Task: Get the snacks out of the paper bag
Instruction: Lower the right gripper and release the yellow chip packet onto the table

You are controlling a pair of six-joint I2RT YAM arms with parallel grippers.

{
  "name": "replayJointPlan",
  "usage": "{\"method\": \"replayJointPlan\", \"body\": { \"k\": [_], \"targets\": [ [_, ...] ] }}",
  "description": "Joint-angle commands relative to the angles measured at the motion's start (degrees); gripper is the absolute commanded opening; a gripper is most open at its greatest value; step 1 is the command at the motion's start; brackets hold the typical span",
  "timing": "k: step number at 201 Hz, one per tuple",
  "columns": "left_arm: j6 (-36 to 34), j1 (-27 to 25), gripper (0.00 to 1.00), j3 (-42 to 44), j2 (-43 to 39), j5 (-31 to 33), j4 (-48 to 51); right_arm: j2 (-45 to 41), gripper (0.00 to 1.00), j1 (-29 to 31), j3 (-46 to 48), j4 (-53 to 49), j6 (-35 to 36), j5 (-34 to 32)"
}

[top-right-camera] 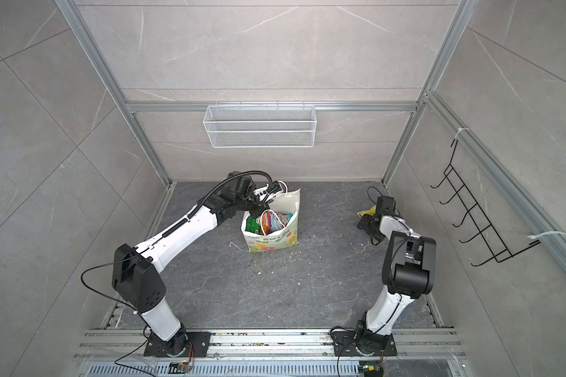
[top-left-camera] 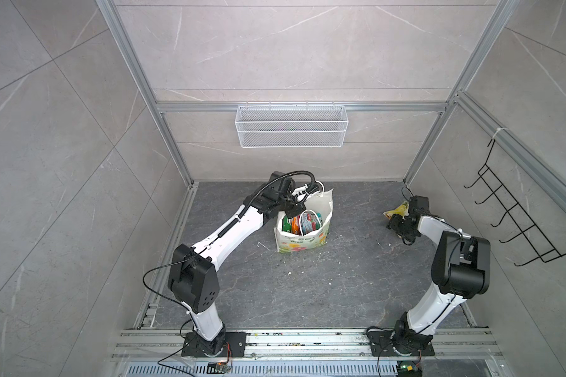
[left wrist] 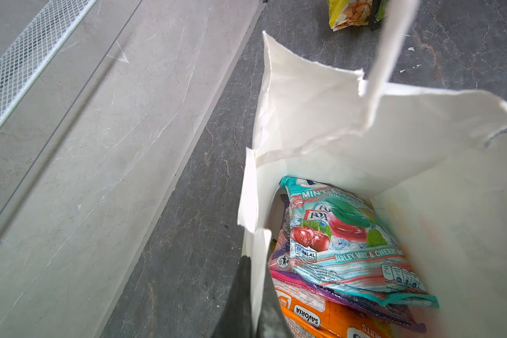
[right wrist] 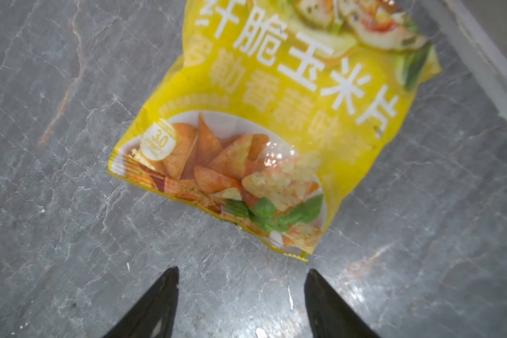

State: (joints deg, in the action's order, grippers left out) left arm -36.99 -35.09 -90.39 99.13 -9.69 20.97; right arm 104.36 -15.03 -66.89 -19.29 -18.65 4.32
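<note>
Overhead stereo pair, close wrist views

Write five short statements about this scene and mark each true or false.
1. The yellow chip bag lies inside the white flower-printed paper bag. False: it lies on the dark stone tabletop, apart from that bag.
2. The right pincer is open, short of the chip bag. True.
3. The left pincer is shut on the paper bag's rim. True.
4. The paper bag has been emptied. False: a teal mint packet and an orange packet sit inside, among others.
5. The white wire-mesh basket stands on the tabletop. False: it hangs from the aluminium rail on the back wall.
</note>
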Motion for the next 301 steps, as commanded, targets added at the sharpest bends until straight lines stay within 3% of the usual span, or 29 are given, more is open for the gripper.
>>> {"method": "replayJointPlan", "body": {
  "k": [1,73,116,151,186,262,301],
  "targets": [
    [1.97,-0.31,0.00,0.02,-2.29,-3.75,-2.36,2.17,0.66,-0.08,-2.45,1.57,0.03,3.01],
    [2.78,-0.31,0.00,2.30,-3.88,-3.80,-4.04,6.04,0.62,1.38,-5.44,1.74,0.46,6.84],
    [3.09,-0.27,0.00,2.44,-3.81,-3.79,-4.48,-2.53,0.64,2.64,-1.05,5.44,-0.54,6.68],
    [3.07,-0.36,0.00,1.72,-3.16,-3.84,-4.48,-8.27,0.68,1.57,2.68,5.18,-5.53,2.01],
    [3.09,-0.30,0.00,1.80,-2.99,-4.27,-4.93,-4.94,0.69,-1.71,2.07,2.90,-8.88,3.06],
    [2.97,-0.27,0.00,2.02,-3.51,-4.39,-4.92,3.00,0.68,-1.59,1.18,7.55,-9.47,7.68],
    [2.97,-0.28,0.00,2.15,-3.38,-4.52,-5.05,5.15,0.68,-0.75,-0.34,8.02,-8.20,6.67]
  ]
}}
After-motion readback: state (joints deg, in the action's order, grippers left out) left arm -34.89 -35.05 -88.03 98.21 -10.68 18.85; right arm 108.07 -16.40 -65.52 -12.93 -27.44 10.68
